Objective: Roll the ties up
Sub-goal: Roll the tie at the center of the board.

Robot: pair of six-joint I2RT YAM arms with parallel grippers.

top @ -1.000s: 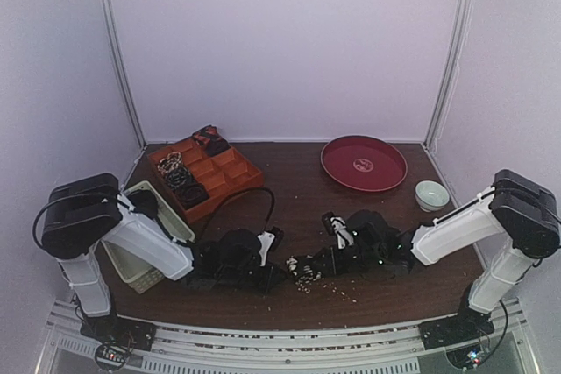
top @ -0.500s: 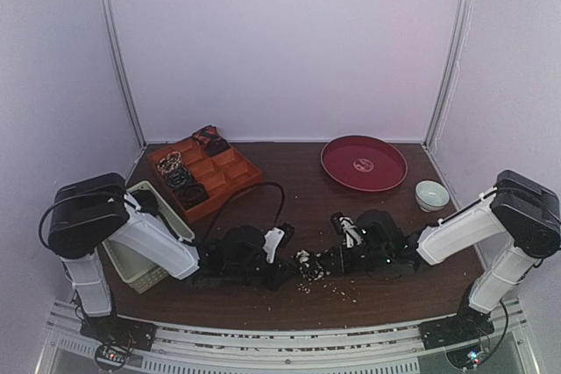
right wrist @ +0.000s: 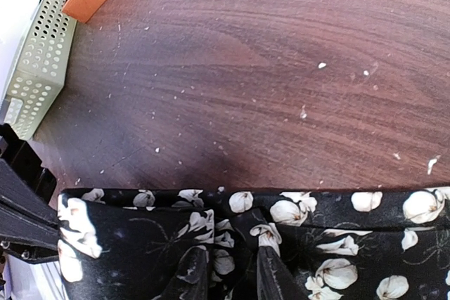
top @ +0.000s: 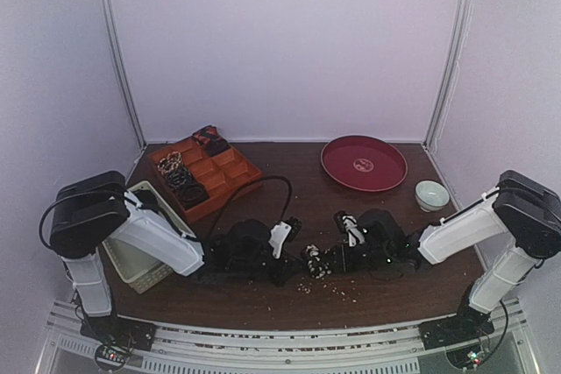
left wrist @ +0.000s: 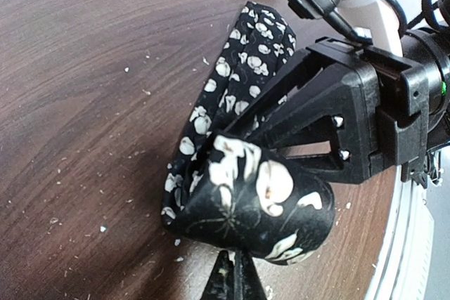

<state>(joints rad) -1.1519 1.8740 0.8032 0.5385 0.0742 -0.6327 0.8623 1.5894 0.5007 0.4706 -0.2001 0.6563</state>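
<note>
Left end effector (left wrist: 228, 282) is pinching the tie (left wrist: 246, 201), fully closed; right end effector (right wrist: 232, 275) is clamping it too (loose cone): any slipping is probably risking unrolling.

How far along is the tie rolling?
Done: several rolled ties sit in compartments of the orange plastic compartmented tray. In hand: a black fabric tie with white flower print, partly coiled, is pinched by the left gripper and right gripper low over the dark wooden table. Left: finishing this coil and traying it. No other unrolled ties are visible.
</note>
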